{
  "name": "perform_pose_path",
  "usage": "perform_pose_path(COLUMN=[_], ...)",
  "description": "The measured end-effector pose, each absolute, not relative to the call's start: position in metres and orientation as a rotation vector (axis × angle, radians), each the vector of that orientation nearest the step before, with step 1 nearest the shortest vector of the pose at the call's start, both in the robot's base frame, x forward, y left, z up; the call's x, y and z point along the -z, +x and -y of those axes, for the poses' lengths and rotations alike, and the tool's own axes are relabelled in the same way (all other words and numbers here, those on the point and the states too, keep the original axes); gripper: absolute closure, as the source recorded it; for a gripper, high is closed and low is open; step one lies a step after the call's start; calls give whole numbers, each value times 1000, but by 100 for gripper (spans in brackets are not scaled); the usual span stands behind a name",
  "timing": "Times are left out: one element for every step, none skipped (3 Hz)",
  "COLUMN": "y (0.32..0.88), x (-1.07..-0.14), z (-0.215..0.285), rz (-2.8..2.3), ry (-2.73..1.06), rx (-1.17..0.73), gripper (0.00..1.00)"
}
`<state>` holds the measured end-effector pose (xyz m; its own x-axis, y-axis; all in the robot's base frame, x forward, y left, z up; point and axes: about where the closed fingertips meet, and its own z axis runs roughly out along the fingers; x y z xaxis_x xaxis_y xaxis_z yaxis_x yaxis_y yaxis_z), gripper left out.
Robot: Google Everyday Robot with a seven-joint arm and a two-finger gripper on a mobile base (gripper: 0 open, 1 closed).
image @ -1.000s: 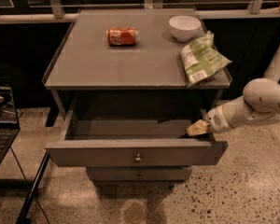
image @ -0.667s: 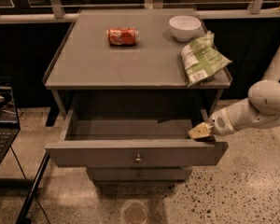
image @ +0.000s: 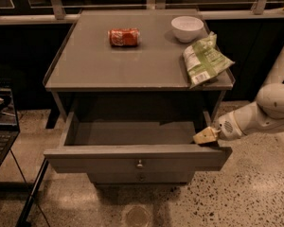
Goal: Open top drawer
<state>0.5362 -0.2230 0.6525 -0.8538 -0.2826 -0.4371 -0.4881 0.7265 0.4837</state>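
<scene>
The top drawer (image: pixel 132 158) of the grey cabinet stands pulled well out toward me. Its flat grey front carries one small round metal knob (image: pixel 139 164) at centre, and its shallow grey box shows nothing inside. My gripper (image: pixel 204 136) sits at the drawer's right end, its cream tip resting at the top rear edge of the drawer front, just inside the box. The white arm (image: pixel 260 115) reaches in from the right. A narrower drawer front (image: pixel 141 177) shows below.
On the cabinet top (image: pixel 85 65) lie a red soda can (image: pixel 124 37) on its side, a white bowl (image: pixel 187 28) and a green chip bag (image: pixel 203 59) hanging over the right edge. A laptop (image: pixel 1 126) on a stand is at the left. Speckled floor lies in front.
The gripper and arm have shifted slightly right and toward me along the drawer's right end. The drawer looks a little further out.
</scene>
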Motion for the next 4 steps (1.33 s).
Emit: perform_pose_path(y=[536,535,532,532], x=[-653,-700,-797,-806], z=[223,231,244,245], rz=[-2597,-2478,-2233,-2213], ry=[-600,-603,-588,-592], rx=[-863,-789,-619,-598], gripper=[100,100,100,81])
